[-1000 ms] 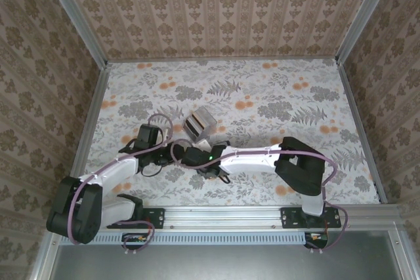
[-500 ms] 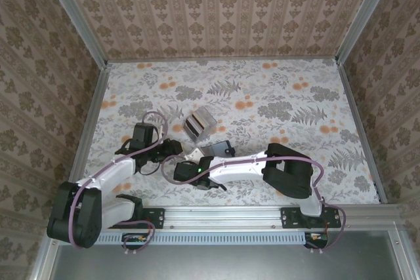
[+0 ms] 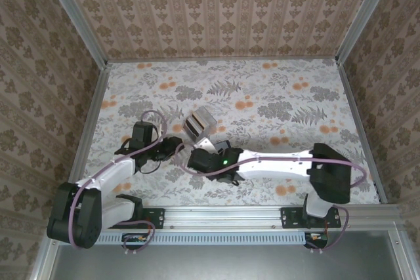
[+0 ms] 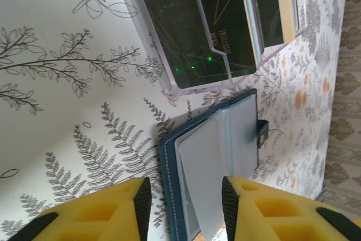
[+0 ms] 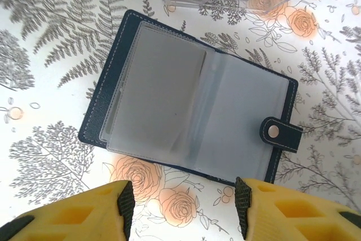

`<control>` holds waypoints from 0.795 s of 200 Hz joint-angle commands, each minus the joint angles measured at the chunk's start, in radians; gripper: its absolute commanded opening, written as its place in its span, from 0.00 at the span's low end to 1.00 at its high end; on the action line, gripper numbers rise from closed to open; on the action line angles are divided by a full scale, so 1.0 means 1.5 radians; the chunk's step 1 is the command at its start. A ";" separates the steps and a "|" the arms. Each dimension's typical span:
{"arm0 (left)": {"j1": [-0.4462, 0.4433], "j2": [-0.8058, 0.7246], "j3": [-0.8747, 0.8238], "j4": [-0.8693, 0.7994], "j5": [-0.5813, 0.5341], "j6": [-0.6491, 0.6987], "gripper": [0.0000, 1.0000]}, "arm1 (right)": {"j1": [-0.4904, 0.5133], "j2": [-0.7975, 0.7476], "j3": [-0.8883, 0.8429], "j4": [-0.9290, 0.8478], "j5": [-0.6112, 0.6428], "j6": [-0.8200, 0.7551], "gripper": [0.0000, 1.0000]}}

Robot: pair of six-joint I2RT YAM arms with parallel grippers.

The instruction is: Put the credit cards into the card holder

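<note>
My left end effector [image 4: 186, 198] and right end effector [image 5: 183, 204] are both spread, empty, over the open holder [image 5: 192, 119]; cards [image 4: 223, 21] sit in a clear box [image 4: 197, 86] beside it.

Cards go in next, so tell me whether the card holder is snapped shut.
No, the card holder lies spread flat open, inside facing up, with its snap tab unfastened at one side.

You see the card holder [image 5: 96, 111] bound in a matt, dark-blue, leather-like cover with pale stitching. Its sleeves [image 5: 158, 100] are frosted, soft-looking plastic, and its snap [image 5: 273, 131] is shiny metal. The rack [image 4: 163, 74] is clear, glossy hard plastic around glossy dark credit cards [image 4: 225, 9]. The fingers [image 5: 67, 215] are matt yellow plastic, and the tabletop [image 5: 45, 38] looks smooth and printed.
</note>
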 commanded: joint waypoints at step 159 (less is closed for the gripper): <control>-0.167 0.207 0.182 -0.125 -0.172 0.089 0.34 | -0.133 -0.025 -0.181 0.244 -0.242 -0.217 0.49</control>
